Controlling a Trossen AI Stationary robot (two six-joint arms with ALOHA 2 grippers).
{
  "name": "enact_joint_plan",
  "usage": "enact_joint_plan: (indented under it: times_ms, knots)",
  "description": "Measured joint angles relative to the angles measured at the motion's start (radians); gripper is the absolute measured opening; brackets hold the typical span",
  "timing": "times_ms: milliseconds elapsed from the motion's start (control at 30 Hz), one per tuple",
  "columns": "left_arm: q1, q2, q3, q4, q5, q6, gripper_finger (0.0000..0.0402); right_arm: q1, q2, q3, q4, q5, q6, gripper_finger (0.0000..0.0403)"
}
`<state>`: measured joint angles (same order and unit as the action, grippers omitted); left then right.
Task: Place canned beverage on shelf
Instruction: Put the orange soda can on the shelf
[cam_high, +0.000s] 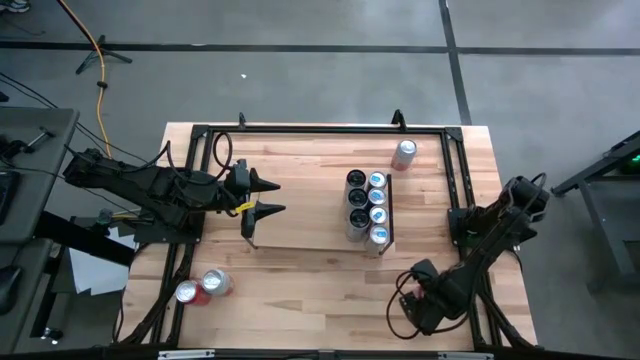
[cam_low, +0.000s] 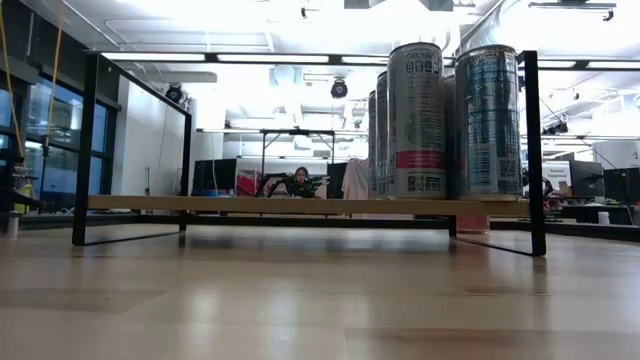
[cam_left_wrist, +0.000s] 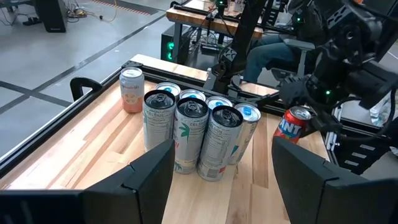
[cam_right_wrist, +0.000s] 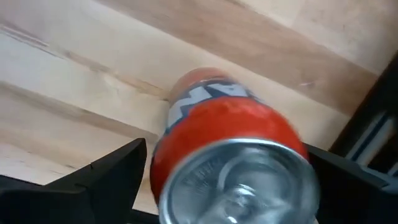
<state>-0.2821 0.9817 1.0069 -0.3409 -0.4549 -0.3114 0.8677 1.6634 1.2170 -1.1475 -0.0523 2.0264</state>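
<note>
High view gives me the whole bench (cam_high: 300, 290): the shelf (cam_high: 310, 225) lies across its middle, with 7 tall cans (cam_high: 367, 206) packed in 2 rows, one of 3 and one of 4, at its right end. A pink can (cam_high: 404, 153) stands alone on the bench beyond that cluster, near the back rail. 2 more cans (cam_high: 202, 287) stand together at the front left corner. My left gripper (cam_high: 268, 196) hovers at the shelf's left end with its fingers parted and nothing between them. My right gripper (cam_high: 430, 300) is low at the front right of the bench, well apart from the shelf; from above I cannot see what it has.

Right wrist view settles that: a red can (cam_right_wrist: 230, 155) fills the gap between the 2 fingers (cam_right_wrist: 106, 180), which stand wide on either side of it, top rim toward the camera. I cannot tell whether the fingers actually press on it.

Left wrist view looks along the shelf at the cluster, and beyond it I see the same red can (cam_left_wrist: 291, 124) upright under the right arm, off the shelf.

Low view shows the shelf (cam_low: 300, 204) as a thin board on black wire frames, the tall cans (cam_low: 450, 120) standing at its right end, and a person (cam_low: 298, 181) seated far behind. Neither gripper appears there.
</note>
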Motion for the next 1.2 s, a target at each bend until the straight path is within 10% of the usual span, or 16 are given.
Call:
enact_joint_plan:
  times_ms: [300,567,800,1200]
  knots:
    - [0.0,0.0,0.0,0.0,0.0,0.0,0.0226,-0.032,0.0,-0.048,0.062,-0.091,-0.069,0.0363]
    - [0.009,-0.008,0.0,-0.01,-0.001,-0.153,0.0226,-0.029,0.001,0.132,-0.078,-0.035,-0.208,0.0277]
    - [0.014,-0.051,0.001,-0.003,0.0,-0.133,0.0225,-0.11,0.0,0.46,-0.148,0.206,-0.59,0.0277]
    - [0.01,-0.165,0.001,0.027,0.09,-0.071,0.0225,-0.444,0.067,0.77,-0.04,0.315,-1.308,0.0277]
